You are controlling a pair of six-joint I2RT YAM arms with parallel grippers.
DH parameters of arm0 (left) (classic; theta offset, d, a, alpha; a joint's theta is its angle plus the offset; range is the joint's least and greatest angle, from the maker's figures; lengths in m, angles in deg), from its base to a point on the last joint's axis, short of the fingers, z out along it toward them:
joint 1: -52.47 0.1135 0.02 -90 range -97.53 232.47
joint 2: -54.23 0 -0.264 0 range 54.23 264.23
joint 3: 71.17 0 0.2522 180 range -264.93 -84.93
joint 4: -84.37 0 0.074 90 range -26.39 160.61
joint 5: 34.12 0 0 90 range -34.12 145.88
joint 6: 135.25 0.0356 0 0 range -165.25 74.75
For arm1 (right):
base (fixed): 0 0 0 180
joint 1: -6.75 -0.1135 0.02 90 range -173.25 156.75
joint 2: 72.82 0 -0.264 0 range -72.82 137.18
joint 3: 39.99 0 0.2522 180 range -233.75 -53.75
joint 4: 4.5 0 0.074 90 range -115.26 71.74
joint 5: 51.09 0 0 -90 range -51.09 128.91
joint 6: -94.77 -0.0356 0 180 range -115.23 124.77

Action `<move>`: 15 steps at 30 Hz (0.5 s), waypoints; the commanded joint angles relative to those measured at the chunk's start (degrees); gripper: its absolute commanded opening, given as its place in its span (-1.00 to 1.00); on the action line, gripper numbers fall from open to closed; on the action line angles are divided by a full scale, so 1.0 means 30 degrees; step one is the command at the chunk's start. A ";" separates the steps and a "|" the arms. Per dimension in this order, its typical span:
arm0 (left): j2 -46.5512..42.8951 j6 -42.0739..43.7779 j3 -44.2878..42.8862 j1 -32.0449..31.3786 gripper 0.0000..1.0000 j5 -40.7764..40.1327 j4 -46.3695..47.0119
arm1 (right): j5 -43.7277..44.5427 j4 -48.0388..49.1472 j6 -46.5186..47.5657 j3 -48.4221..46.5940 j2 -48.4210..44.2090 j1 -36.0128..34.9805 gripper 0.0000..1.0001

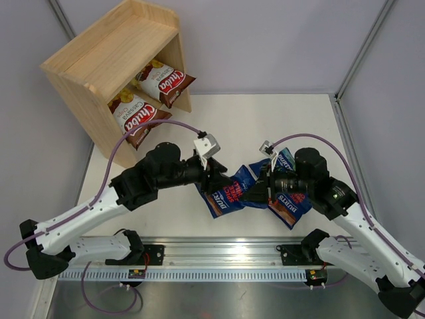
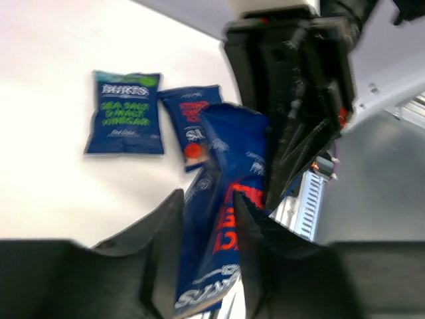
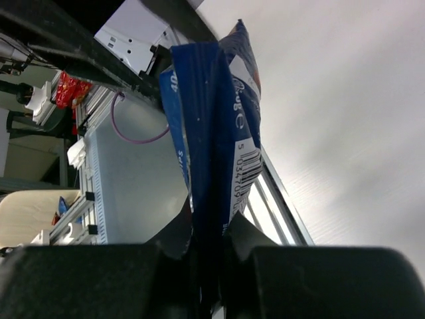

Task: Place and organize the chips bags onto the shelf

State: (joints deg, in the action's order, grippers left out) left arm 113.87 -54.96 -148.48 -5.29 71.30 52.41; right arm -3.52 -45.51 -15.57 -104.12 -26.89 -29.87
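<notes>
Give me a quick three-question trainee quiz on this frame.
1. True or false: both Chuba bags are inside the shelf.
2. The right gripper is shut on: A) a Chuba bag, B) a blue Burts bag, C) nothing.
3. Left wrist view: how many more bags lie flat on the table?
Key: 1 true; 2 B; 3 two, the green-label Burts bag and the red-label Burts bag.

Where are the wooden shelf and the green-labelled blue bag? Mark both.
Light wooden two-tier shelf (image 1: 109, 41): top external view, top panel.
Green-labelled blue chips bag (image 2: 125, 114): left wrist view, front face.
</notes>
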 commanded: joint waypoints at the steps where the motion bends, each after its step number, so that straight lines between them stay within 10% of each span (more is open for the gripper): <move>1: -0.0951 -0.0568 -0.1461 0.0034 0.31 -0.3845 -0.0935 | 0.0756 0.2136 -0.0572 0.0236 -0.0603 -0.0156 -1.00; 4: -0.2268 -0.1504 -0.1493 0.0063 0.98 -0.7883 -0.1579 | 0.1340 0.2928 -0.0807 0.0384 -0.0808 -0.0156 -1.00; 8: -0.5195 -0.3557 0.0400 0.0063 0.98 -1.0824 -0.1613 | 0.2919 0.4154 -0.1335 0.0442 -0.1335 -0.0156 -1.00; 15: -1.0352 -0.4261 0.5585 0.0063 0.98 -0.5269 0.2334 | 0.2633 0.8052 -0.3267 0.1291 -0.3090 -0.0127 -1.00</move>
State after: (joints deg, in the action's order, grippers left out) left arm 85.17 -65.30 -137.64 -5.05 48.78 52.26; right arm 4.02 -31.94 -21.73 -100.71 -33.40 -29.96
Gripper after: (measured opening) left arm 0.988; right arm 0.147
